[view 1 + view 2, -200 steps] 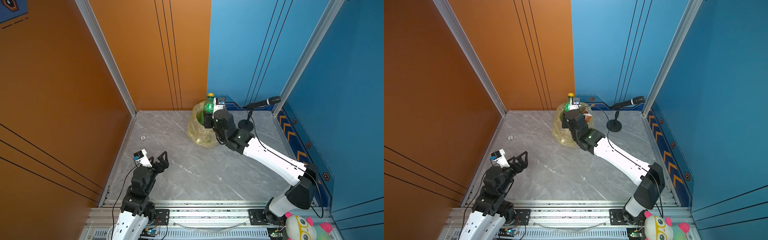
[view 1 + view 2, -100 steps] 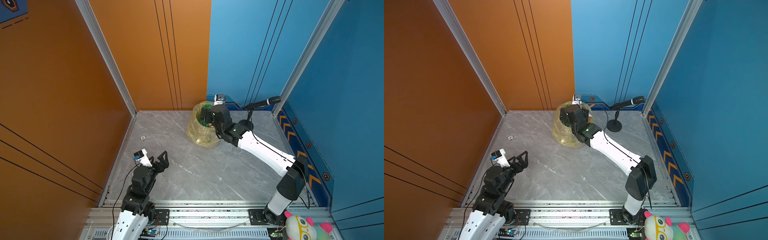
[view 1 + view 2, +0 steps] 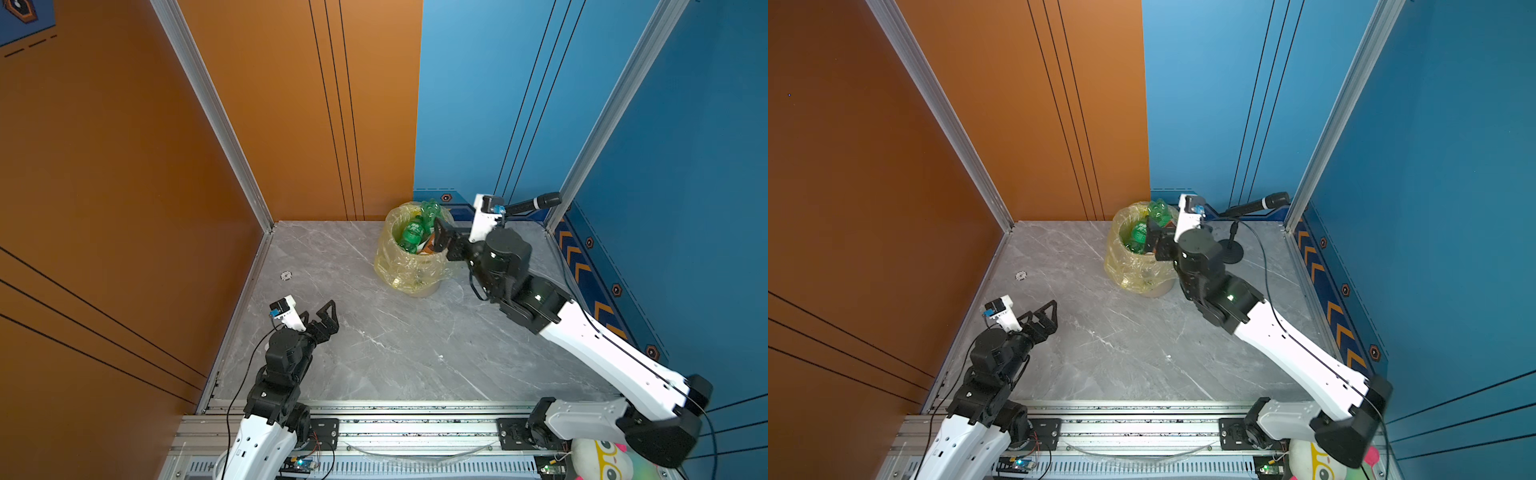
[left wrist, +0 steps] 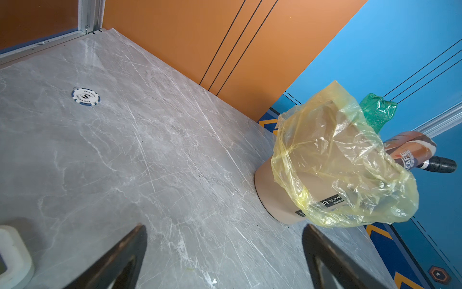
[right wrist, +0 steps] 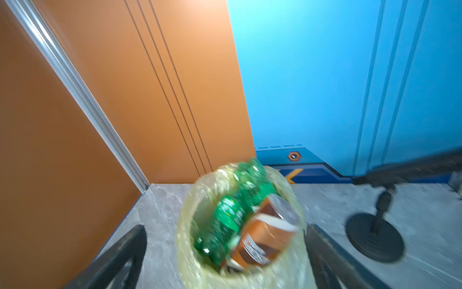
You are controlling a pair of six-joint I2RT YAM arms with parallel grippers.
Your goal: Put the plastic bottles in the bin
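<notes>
In both top views the bin [image 3: 409, 272] [image 3: 1133, 276] stood far back on the grey table [image 3: 395, 345] [image 3: 1121, 345], about midway from left to right. One green bottle [image 3: 412, 237] [image 3: 1137, 237] leaned inside it, its long axis rising from the near side toward the far side. A second green bottle [image 3: 430, 210] [image 3: 1158, 210] poked up past the far rim. The right claw [image 3: 441, 235] [image 3: 1152, 237] hung at the bin's right rim. The left claw [image 3: 321, 316] [image 3: 1040, 316] sat near the left front, well apart from the bin. A microphone [image 3: 536, 203] [image 3: 1262, 203] stood right of the bin, and a poker chip [image 3: 286, 275] [image 3: 1020, 275] lay toward the left wall.

From the left wrist, the left claw [image 4: 225, 262] was spread wide and empty over bare table. A yellow bag [image 4: 337, 162] draped the bin [image 4: 275, 197]. The second green bottle [image 4: 377, 110] stuck out above it, and a brown bottle [image 4: 410, 150] slanted out at the rim.

The right wrist view was blurred. The right claw [image 5: 226, 232] gaped wide, gripping nothing, just short of the bin [image 5: 185, 225]. Inside, the green bottle [image 5: 227, 225] and the brown bottle [image 5: 265, 237] lay side by side, both tilted up toward the far right. The second green bottle [image 5: 250, 180] rose behind them.
</notes>
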